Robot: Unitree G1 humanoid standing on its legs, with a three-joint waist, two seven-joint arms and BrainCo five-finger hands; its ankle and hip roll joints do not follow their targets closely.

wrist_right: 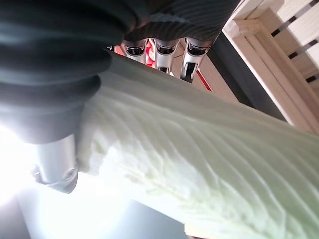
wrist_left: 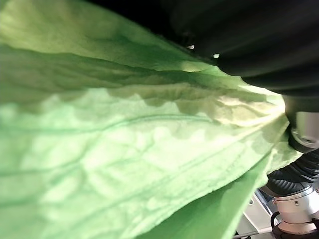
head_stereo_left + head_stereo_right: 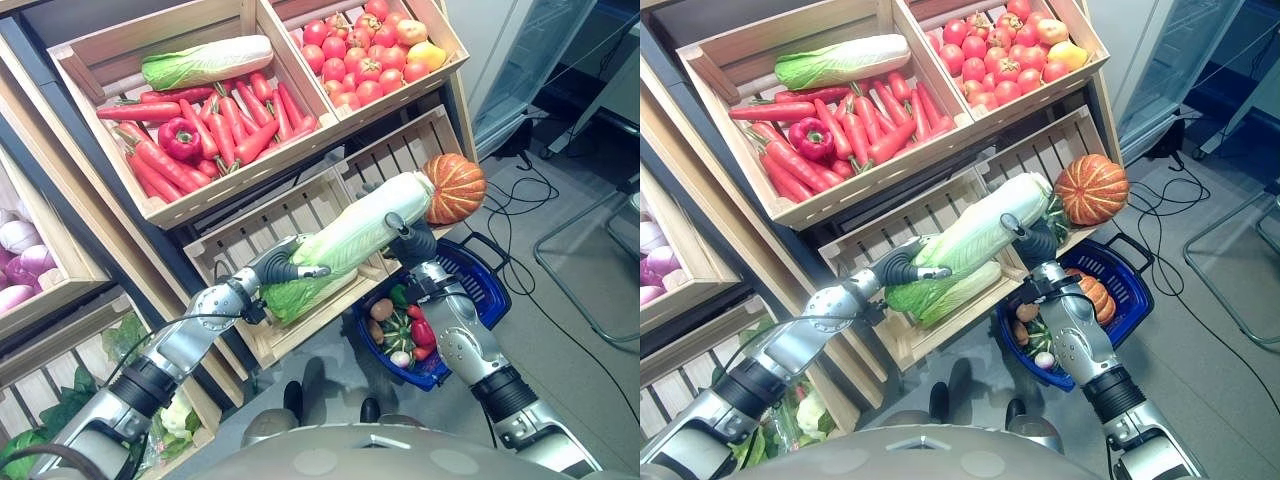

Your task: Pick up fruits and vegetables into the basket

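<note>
Held item: a long napa cabbage (image 3: 350, 245), pale at one end and leafy green at the other, lies tilted in the air in front of the lower wooden crates (image 3: 300, 215), carried between both robot hands.
Left robot hand (image 3: 283, 268): fingers curled round the green leafy end of the cabbage; its wrist view shows the green leaf surface pressed close against the dark cover.
Right robot hand (image 3: 410, 238): closing on the pale upper half of the cabbage; its wrist view shows the fingers (image 1: 162, 54) wrapped over the ribbed white stalk with the thumb on the opposite side, a detail hidden in the head views.
Basket (image 3: 490, 285): blue, with a dark handle, on the floor just beside the right forearm; it holds a potato, a small striped green squash, red and green peppers and a small white item; the right eye view also shows an orange pumpkin (image 3: 1095, 293) inside it, which the forearm covers in the left eye view.
Shelf pumpkin (image 3: 453, 187): orange and ribbed, at the right corner of the lower crate, behind the cabbage's pale tip.
Upper left crate (image 3: 100, 62): a second napa cabbage (image 3: 205, 62), carrots (image 3: 225, 125) and a red pepper (image 3: 179, 138).
Upper right crate (image 3: 440, 35): red tomatoes (image 3: 350, 60); a few yellowish fruits.
</note>
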